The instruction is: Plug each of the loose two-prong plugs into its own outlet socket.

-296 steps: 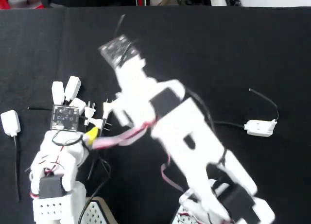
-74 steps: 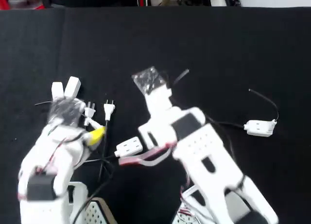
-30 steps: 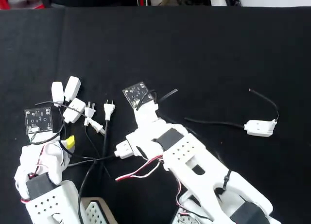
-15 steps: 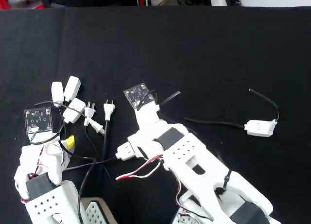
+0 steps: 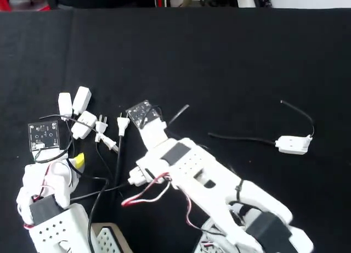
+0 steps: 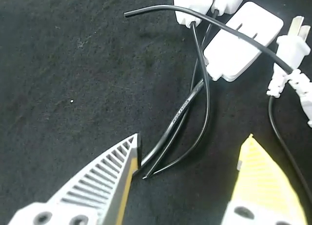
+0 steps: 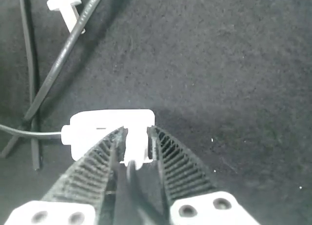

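- The right claw [image 7: 136,135] is clamped on a white plug, its two ribbed fingers pinching it at one long edge of a white socket block. The block lies flat on the black table [image 5: 230,55], just beside the base of the arm.
- The plug is near one end of the block rather than the middle, so I judge the block will want to swivel. Move the plug slowly and keep it low.
- The nearest other plug [image 5: 123,123] lies a short way up the table from the block, prongs pointing away from the arms. A second plug [image 5: 101,122] lies just beside it.
- Turn the plug so its prongs face the slots squarely before closing the gap. A skewed approach will likely just push the block along the cloth.
- The left claw [image 6: 193,137] hangs wide open over a tangle of black cords [image 6: 187,108], holding nothing. It could come over to pin the block, so the push has something to work against.
- Watch the cords. They cross beside plug and block and could snag either one.
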`<state>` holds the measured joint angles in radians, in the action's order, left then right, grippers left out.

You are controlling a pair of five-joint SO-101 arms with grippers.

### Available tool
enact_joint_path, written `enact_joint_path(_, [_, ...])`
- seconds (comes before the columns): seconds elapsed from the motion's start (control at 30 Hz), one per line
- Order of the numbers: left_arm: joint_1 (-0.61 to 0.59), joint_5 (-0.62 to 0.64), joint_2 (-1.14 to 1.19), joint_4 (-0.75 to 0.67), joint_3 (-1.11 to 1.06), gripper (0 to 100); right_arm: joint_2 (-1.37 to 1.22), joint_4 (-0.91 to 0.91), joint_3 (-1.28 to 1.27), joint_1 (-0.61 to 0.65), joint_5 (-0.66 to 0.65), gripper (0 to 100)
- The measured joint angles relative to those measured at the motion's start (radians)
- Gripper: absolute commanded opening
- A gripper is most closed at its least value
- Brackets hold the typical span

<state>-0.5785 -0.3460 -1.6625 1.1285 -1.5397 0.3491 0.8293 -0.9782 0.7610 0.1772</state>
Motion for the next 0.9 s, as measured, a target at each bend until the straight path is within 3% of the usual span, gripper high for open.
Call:
enact_joint_path(0.5, [0.0,0.0,0.0,0.0,0.0,32,-0.098,0.106,0.104,-0.049,-0.16,1.2])
enact_joint_path(0.67, [0.0,0.0,0.0,0.0,-0.008,32,-0.098,0.117,0.104,-0.186,-0.272,1.2])
enact_joint_path(0.9, [0.0,0.0,0.0,0.0,-0.008,32,-0.083,0.132,0.104,-0.505,-0.465,1.2])
